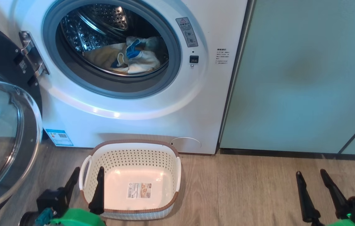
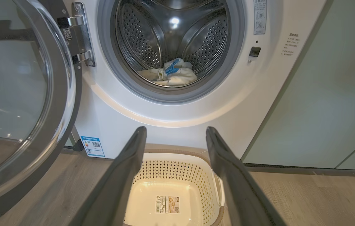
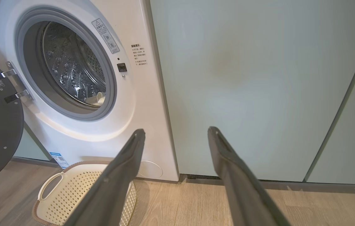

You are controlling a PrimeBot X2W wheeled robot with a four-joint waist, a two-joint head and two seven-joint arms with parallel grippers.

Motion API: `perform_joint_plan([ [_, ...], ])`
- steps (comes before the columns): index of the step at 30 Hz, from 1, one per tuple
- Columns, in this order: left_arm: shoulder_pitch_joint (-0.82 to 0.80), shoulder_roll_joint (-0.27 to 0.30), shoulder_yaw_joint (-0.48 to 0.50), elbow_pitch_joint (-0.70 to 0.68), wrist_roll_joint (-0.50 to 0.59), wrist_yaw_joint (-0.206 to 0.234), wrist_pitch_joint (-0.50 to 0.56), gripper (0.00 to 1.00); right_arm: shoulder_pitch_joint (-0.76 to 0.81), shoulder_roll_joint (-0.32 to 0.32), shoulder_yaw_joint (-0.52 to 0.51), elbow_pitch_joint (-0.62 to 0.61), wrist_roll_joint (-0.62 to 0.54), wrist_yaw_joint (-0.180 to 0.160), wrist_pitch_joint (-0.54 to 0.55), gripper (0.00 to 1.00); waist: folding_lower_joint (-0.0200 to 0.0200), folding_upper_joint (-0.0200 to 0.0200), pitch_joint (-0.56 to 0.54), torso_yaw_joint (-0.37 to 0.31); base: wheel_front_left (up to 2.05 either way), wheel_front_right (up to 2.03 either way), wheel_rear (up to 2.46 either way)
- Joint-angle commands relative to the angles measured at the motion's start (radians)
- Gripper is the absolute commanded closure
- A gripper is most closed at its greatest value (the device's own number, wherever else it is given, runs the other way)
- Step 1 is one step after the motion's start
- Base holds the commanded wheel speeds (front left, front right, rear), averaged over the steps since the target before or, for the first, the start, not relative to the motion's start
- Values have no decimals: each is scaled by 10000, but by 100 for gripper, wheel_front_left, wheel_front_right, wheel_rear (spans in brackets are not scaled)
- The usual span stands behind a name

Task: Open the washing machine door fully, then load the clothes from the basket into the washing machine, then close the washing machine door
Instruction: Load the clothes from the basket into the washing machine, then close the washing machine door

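Item 1, washing machine (image 1: 140, 119): white front-loader on wood floor (image 1: 243, 188), pale green cabinet panel (image 1: 306, 78) just beside its R side. Item 2, washing machine door (image 1: 5, 125): swung open to the L on metal hinge (image 1: 32, 56); black rim, clear glass bowl; stands apart from the drum mouth. Item 3, clothes (image 1: 127, 58): cream pile w/ blue trim, lying low in the steel drum behind the grey gasket (image 1: 175, 62); well apart from both sets of jaws, up and ahead of them. Item 4, basket (image 1: 133, 158): cream, perforated, brown rim, on the floor just in front of the machine, below the drum mouth; base w/ label (image 1: 139, 190) showing. Item 5, L gripper (image 1: 89, 169): jaws spread wide, pinching nothing; hangs over the basket's L end, one finger outside the L handle, the other over the inside by the L wall; in L wrist view the basket base sits btwn and below the two fingers, clothes straight ahead above them. Item 6, R gripper (image 1: 310, 172): jaws spread wide, nothing btwn them; over the floor, well to the R of the basket, facing the cabinet panel; in R wrist view the basket lies low L, partly behind one finger. Misc.: blue energy sticker (image 1: 59, 137) at lower L of machine front; round service flap (image 1: 186, 142) at lower R, just behind the basket rim.
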Motion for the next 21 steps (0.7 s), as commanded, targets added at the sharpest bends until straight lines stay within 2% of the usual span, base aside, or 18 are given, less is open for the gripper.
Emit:
perform_joint_plan([
  [1, -373, 143, 461, -305, 98, 24, -62, 0, -156, -229, 123, -327, -55, 0, -67, 0, 1, -1, -48, -24, 0, 0, 0],
  [21, -322, 79, 495, -295, 81, -45, -62, 0, -93, -200, 101, -347, -49, 0, -67, 0, 1, -1, -155, -141, 0, 0, 0],
])
